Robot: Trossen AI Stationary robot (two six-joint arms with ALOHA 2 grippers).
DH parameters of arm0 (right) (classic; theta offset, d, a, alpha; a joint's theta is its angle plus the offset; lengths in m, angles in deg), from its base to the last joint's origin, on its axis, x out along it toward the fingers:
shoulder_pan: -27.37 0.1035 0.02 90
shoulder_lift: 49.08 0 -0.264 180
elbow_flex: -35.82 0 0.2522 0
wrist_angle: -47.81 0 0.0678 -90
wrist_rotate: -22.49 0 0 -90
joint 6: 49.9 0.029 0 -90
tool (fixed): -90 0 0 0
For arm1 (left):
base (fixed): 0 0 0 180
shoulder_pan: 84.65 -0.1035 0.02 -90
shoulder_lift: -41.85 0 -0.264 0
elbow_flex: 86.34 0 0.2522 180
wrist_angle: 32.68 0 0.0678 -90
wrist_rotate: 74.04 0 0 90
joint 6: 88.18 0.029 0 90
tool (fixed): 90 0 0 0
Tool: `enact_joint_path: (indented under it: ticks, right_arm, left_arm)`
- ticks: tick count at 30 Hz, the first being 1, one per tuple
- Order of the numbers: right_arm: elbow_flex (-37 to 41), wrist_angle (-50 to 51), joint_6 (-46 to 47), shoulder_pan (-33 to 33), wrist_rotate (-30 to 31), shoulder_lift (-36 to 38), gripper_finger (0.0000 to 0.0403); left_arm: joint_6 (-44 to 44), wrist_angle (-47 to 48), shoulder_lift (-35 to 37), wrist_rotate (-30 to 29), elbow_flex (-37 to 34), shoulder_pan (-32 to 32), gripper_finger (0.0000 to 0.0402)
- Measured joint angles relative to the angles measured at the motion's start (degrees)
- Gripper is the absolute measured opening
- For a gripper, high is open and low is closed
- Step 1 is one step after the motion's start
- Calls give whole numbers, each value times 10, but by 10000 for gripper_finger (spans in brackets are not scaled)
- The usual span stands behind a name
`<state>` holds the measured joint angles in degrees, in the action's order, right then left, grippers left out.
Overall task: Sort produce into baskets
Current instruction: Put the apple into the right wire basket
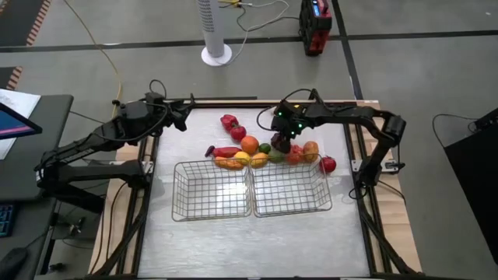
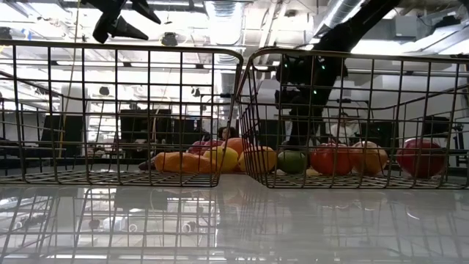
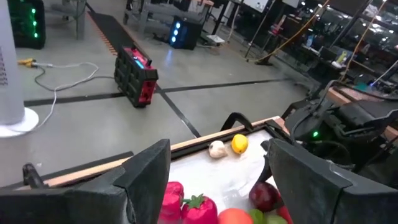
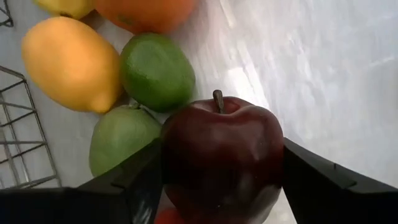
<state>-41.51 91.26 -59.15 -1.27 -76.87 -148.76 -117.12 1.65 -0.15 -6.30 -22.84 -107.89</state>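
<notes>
While the left end effector point(image 1: 187, 117) hovers open beyond the baskets point(image 1: 250, 189), the right end effector point(image 1: 282, 140) reaches down, its fingers bracketing a dark maroon apple point(image 4: 222, 155).

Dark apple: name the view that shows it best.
Right wrist view: the dark apple fills the frame, stem up, between the right hand's fingers. The high view shows only a dark spot under that hand. The low view hides it; the left wrist view shows it small.

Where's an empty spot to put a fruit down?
Both baskets, the left one and the right one, look empty. The table is bare in front of them. It is crowded behind them, where the fruit pile lies and the right gripper straddles a dark apple.
</notes>
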Motion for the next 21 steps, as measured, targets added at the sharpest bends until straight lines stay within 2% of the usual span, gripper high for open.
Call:
enact_joint_path:
  ticks: [4,10,15,18,21]
  right_arm:
    - [-65,81,-4,-6,1,28,299]
    - [-156,215,55,8,-50,87,299]
    - [-164,275,108,72,-103,142,300]
    - [-164,326,137,126,-99,160,305]
    - [-164,358,175,173,-73,163,327]
  left_arm:
    - [-7,-2,4,0,0,0,256]
    - [-6,2,3,-5,0,0,256]
    - [-6,15,2,-5,0,0,256]
    - [-6,23,2,-5,0,0,256]
    - [-6,27,2,-5,0,0,256]
